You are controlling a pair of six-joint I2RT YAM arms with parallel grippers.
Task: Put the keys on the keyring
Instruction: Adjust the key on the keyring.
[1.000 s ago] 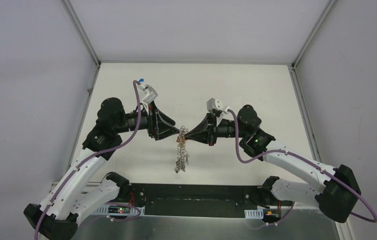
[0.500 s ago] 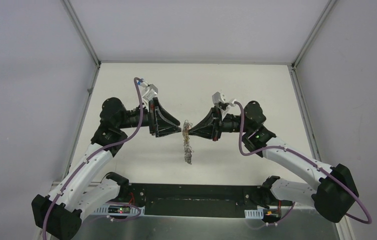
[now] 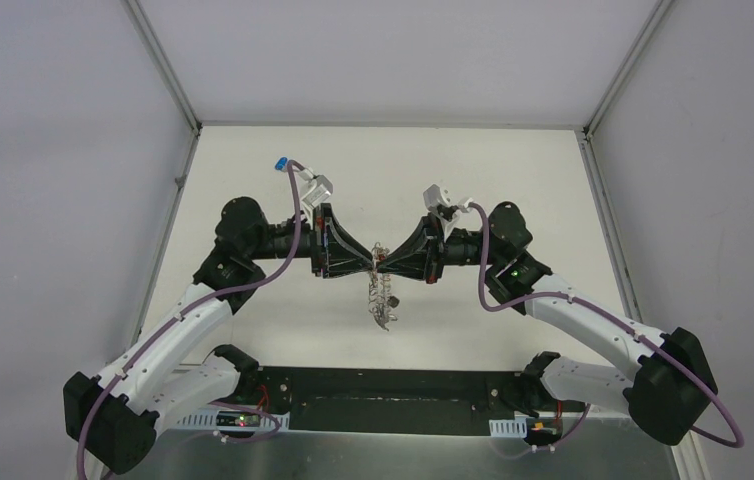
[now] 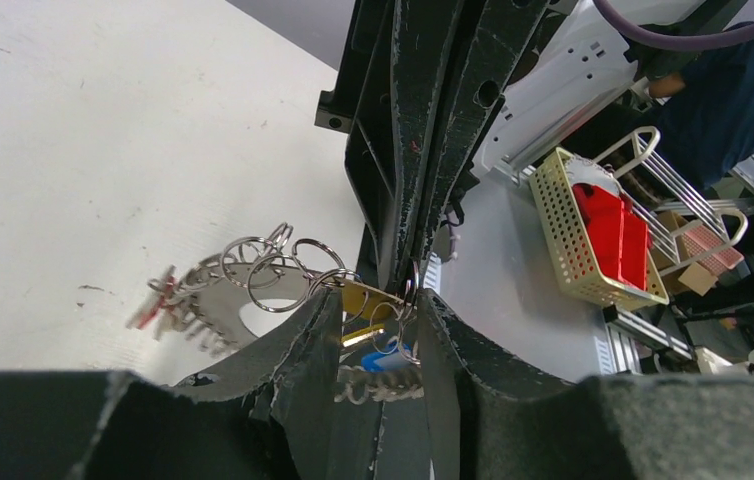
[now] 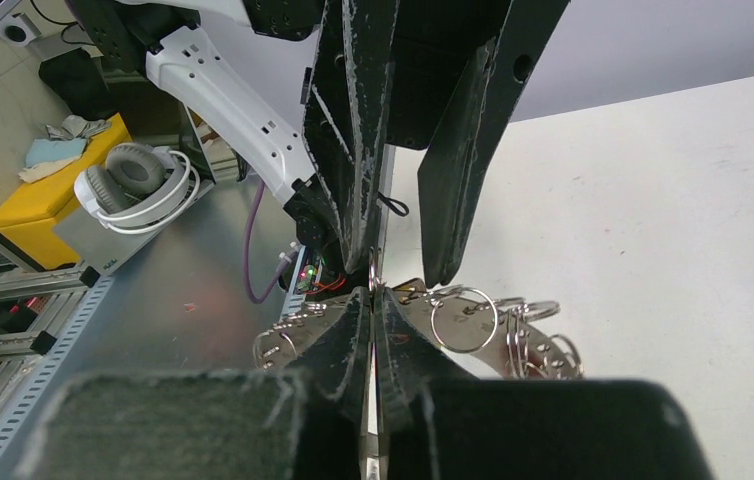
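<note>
Right pincer (image 5: 371,300) clamps the keyring (image 3: 383,298) over the middle of the desk (image 3: 513,180); left pincer (image 4: 378,300) — open astride it — should close squarely on its rim, without twisting.

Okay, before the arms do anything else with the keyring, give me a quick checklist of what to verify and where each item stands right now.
1. Grip of the right hand on the keyring: ok, shut on it.
2. The keyring off the table: ok, it dangles between both hands.
3. Alignment of the left hand: ok, tip to tip with the right hand.
4. The yellow-headed key inside the left hand's gap: ok.
5. Grip of the left hand on that key: not ok, jaws apart.
6. Key threaded onto the ring: cannot tell, the tangle hides it.
</note>
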